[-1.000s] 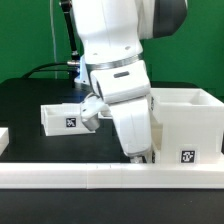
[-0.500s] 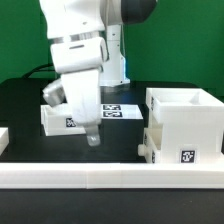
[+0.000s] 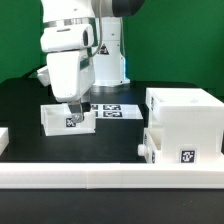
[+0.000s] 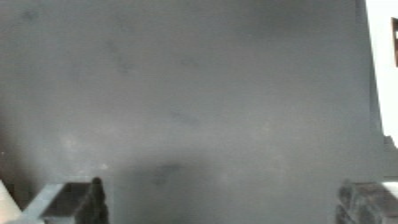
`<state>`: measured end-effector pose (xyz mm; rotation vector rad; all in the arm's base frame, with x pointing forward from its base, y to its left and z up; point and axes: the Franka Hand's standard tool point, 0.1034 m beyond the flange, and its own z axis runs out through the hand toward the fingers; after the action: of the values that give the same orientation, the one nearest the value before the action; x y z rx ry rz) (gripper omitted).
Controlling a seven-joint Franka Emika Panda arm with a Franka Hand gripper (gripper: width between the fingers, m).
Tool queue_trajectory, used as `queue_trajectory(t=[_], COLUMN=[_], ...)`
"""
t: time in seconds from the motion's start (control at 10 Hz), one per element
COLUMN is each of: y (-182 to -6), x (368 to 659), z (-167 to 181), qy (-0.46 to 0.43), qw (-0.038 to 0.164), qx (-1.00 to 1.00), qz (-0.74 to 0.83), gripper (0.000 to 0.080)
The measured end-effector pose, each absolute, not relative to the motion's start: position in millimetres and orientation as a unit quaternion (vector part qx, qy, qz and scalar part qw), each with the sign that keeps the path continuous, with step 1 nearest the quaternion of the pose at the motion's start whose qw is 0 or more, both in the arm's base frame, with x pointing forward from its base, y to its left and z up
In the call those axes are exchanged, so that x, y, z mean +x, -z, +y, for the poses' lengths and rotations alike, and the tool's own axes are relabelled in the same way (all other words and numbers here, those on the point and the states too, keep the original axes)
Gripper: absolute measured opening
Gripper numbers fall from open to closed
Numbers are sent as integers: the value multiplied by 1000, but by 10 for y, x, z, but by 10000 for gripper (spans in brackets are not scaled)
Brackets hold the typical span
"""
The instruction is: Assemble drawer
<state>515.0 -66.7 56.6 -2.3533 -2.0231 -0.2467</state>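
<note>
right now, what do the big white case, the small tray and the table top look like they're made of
Large case: likely matte white plastic; even colour, dull faces, thick moulded-looking walls.
Small tray: seemingly the same plastic; same flat white, partly hidden by the arm.
Table: black, matte, no glare; perhaps a mat or coated board, cannot tell which.

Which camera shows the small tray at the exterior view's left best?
The exterior view. There the small tray shows its front wall and tag, with the gripper close by it. The wrist view shows only dark table between the open fingertips, plus a white sliver at one edge that cannot be identified.
</note>
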Motion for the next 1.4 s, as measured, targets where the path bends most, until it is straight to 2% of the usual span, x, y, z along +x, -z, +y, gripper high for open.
queue_trajectory(t=[0.3, 0.5, 0.7, 1.0, 1.4], y=[-558, -540, -566, -561, -575], x=[5146, 5090, 4963, 4926, 4881], z=[-662, -688, -624, -605, -581], qy=[78, 93, 85, 80, 71], qw=[21, 12, 24, 37, 42], qx=[-799, -859, -921, -961, -967], qz=[-596, -504, -380, -262, -240], gripper=[649, 649, 649, 649, 649])
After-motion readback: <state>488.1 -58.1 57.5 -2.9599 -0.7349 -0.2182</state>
